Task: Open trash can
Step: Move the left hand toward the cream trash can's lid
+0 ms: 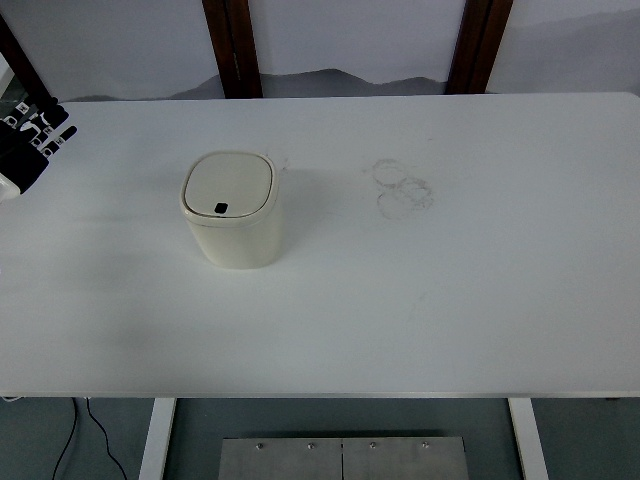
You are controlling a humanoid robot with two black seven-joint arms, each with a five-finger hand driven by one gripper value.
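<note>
A small cream trash can (232, 213) stood on the white counter (450, 300), a bit left of the middle. Its lid (228, 187) was shut and lay flat on top. A little dark button (221, 208) sat on the near edge of the lid. Nothing touched the can.

The left hand (32, 135) showed at the far left edge of the counter, well apart from the can. Only part of it was in the picture, black and white, so I could not tell if its fingers were spread or curled.

Some faint ring marks (402, 186) were on the counter to the right of the can.
</note>
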